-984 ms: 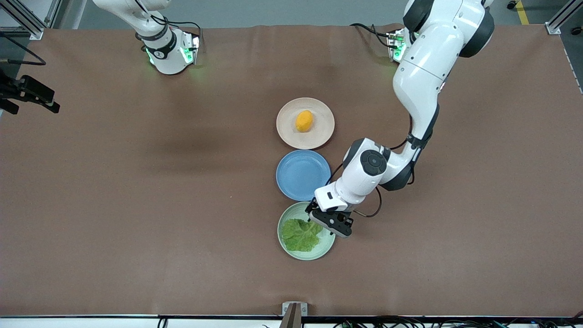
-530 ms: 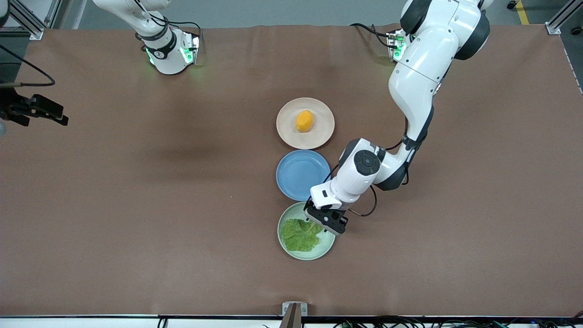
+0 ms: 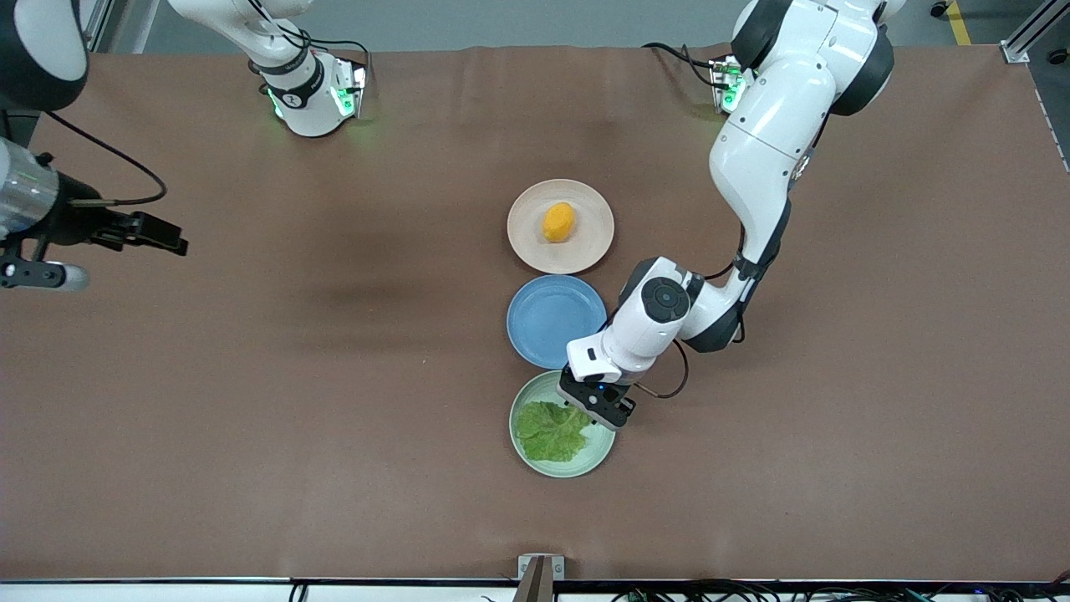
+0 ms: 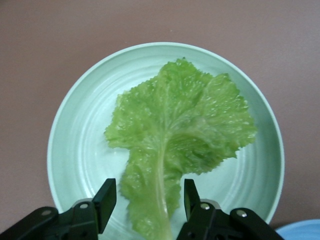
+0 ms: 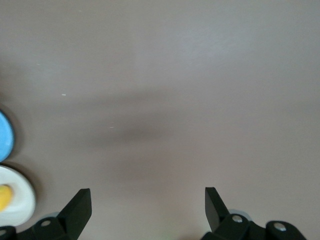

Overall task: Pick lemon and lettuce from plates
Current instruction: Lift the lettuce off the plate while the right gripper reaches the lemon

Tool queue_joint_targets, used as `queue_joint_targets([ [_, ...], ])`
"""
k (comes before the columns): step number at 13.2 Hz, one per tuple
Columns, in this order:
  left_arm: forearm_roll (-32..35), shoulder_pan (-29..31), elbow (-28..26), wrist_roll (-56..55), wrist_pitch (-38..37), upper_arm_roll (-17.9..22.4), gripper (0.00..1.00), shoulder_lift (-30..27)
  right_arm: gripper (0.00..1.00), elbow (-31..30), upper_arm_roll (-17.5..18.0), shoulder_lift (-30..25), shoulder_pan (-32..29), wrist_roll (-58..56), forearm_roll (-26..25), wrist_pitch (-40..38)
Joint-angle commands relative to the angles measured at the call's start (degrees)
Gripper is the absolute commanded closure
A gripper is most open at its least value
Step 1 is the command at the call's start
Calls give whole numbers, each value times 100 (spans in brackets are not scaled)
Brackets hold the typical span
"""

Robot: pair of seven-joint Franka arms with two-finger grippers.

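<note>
The lettuce (image 3: 552, 431) lies on the pale mint plate (image 3: 577, 468), the plate nearest the front camera. My left gripper (image 3: 595, 407) is open, low over that plate's edge. In the left wrist view its fingers (image 4: 105, 199) stand on either side of the lettuce's (image 4: 180, 125) pale stalk, above the mint plate (image 4: 70, 150). The lemon (image 3: 557, 221) sits on the beige-pink plate (image 3: 588, 244), farthest from the camera. My right gripper (image 3: 170, 242) is open and empty over bare table at the right arm's end. The right wrist view shows my right gripper (image 5: 147, 205) and the lemon (image 5: 4, 197) at its edge.
An empty blue plate (image 3: 556, 321) lies between the beige-pink and mint plates, almost touching both. The three plates form a row across the table's middle. Brown table cover (image 3: 292, 376) stretches on both sides of the row.
My left gripper has shifted slightly over the mint plate toward the lettuce's stalk. My right arm has swung in from the table's edge toward the middle.
</note>
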Motion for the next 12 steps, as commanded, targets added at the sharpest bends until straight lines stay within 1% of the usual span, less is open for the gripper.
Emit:
queue_joint_targets([
  [1, 130, -70, 100, 23, 48, 58, 42, 55, 0, -154, -19, 46, 393, 726, 208, 364],
  [4, 200, -79, 100, 32, 48, 67, 49, 72, 0, -225, -19, 221, 1095, 1938, 208, 664],
  [6, 306, -70, 108, 32, 48, 67, 59, 107, 0, -330, -27, 301, 1587, 2606, 208, 770],
  [7, 324, -70, 108, 32, 48, 67, 66, 107, 0, -461, -27, 301, 1772, 2975, 208, 953],
  [8, 332, -70, 100, 32, 48, 67, 69, 107, 0, -611, -27, 301, 1957, 3266, 199, 1129],
  [10, 341, -53, 108, 75, 48, 76, 73, 107, 0, -831, -27, 310, 2369, 3942, 199, 1524],
  [11, 341, -70, 108, 119, 48, 119, 79, 107, 0, -988, -27, 318, 2641, 4337, 190, 1796],
  [12, 341, -70, 108, 128, 48, 146, 87, 90, 0, -1147, -27, 327, 2870, 4654, 190, 2016],
])
